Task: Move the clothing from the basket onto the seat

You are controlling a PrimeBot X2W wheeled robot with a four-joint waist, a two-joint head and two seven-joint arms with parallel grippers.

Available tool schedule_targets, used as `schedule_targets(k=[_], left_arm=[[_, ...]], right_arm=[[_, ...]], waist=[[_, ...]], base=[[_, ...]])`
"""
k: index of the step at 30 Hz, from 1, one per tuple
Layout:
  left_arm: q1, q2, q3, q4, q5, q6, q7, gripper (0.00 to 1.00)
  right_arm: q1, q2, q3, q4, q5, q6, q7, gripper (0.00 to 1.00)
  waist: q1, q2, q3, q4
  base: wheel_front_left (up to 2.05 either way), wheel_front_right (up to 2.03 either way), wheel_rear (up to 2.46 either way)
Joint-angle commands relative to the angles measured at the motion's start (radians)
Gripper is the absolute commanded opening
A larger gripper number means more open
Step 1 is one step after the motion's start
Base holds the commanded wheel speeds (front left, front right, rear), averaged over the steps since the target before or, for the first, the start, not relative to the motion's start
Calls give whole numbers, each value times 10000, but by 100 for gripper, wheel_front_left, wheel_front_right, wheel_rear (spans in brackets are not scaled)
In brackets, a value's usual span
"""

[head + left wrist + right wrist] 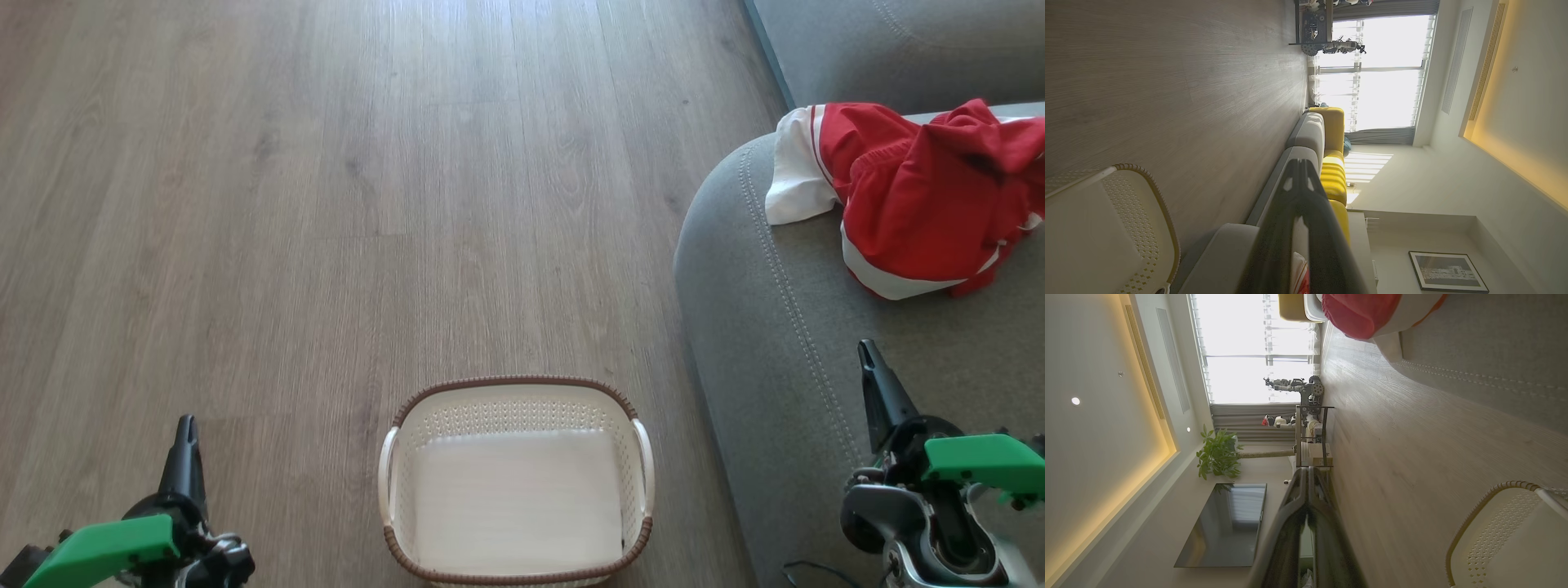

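The red clothing [922, 196] with white trim lies bunched on the grey seat [775, 343] at the upper right; in the right wrist view the clothing [1363, 312] shows at the top edge. The cream basket [516, 478] with a brown rim stands on the floor at bottom centre, nothing in it. My left gripper [186, 426] is shut at the lower left, left of the basket and apart from it. My right gripper [867, 351] is shut over the seat's front part, well short of the clothing. Both hold nothing.
Wooden plank floor [326, 204] stretches ahead and to the left of the basket. The sofa's rounded edge [694, 269] bounds the right side. Yellow cushions [1333, 171] lie further along the sofa. A metal rack [1310, 433], a plant [1218, 455] and a television [1224, 524] stand by the far wall.
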Motion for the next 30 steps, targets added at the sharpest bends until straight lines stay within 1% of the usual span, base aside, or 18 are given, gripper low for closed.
schedule_targets(k=[1,30], left_arm=[[-495,95,349,-374,-10,-87,68,0],[-494,93,351,-376,-8,-87,70,0]], right_arm=[[-505,-189,254,-395,95,0,-75,0],[-486,-461,616,-447,413,0,-362,0]], waist=[[0,0,0,0],[0,0,2,1]], base=[[0,0,0],[0,0,0]])
